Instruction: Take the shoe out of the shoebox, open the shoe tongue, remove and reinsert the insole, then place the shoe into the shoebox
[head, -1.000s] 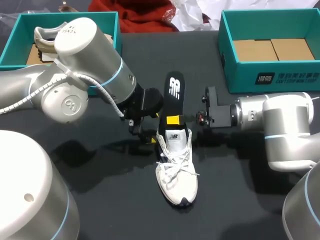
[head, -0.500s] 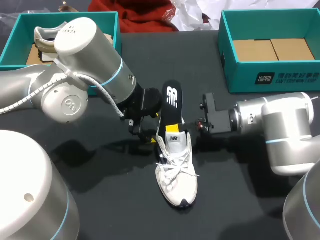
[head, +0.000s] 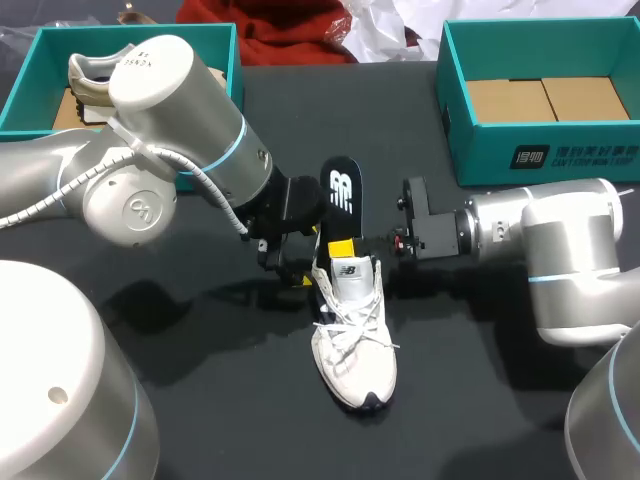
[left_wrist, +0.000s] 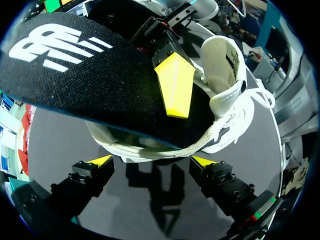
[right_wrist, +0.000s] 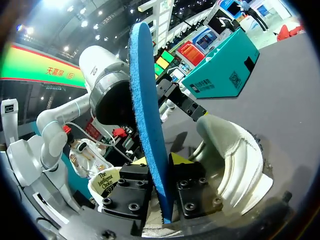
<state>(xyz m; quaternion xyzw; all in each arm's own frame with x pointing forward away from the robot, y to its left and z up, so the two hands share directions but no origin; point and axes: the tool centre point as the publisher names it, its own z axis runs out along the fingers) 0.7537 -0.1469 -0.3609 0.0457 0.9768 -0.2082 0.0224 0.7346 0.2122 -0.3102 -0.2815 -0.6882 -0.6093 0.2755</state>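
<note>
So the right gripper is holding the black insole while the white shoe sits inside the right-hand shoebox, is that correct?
Not quite. The right gripper only has its fingers loosely around the black insole, and the white shoe is not inside the right-hand shoebox: it lies on the table, outside it, as the head view shows.

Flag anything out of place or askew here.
The black insole stands tilted, half out of the heel opening of the white sneaker, loosely between the fingers of the right hand. Odd for a shoe, though it fits the reinsertion step.
</note>
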